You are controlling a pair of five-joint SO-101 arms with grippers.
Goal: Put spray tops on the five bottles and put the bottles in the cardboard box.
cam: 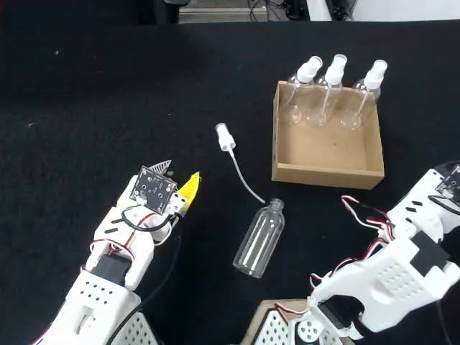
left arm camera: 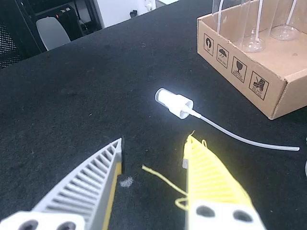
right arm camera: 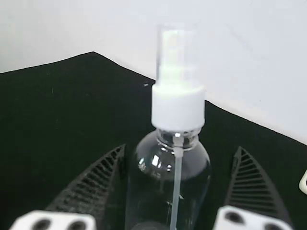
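Bare cloth lies between the left gripper's point(left arm camera: 153, 146) spread jaws; ahead, 1 loose spray top point(left arm camera: 173, 103) blocks the way, the cardboard box point(left arm camera: 235, 64) wall beyond.

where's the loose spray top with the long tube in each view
high view: the loose spray top lies left of the cardboard box, tube running towards the lying bottle.
left wrist view: the loose spray top lies beyond the open left gripper, beside the cardboard box.
right wrist view: a fitted top on a capped bottle, a different one.
shared landmark: the cardboard box.
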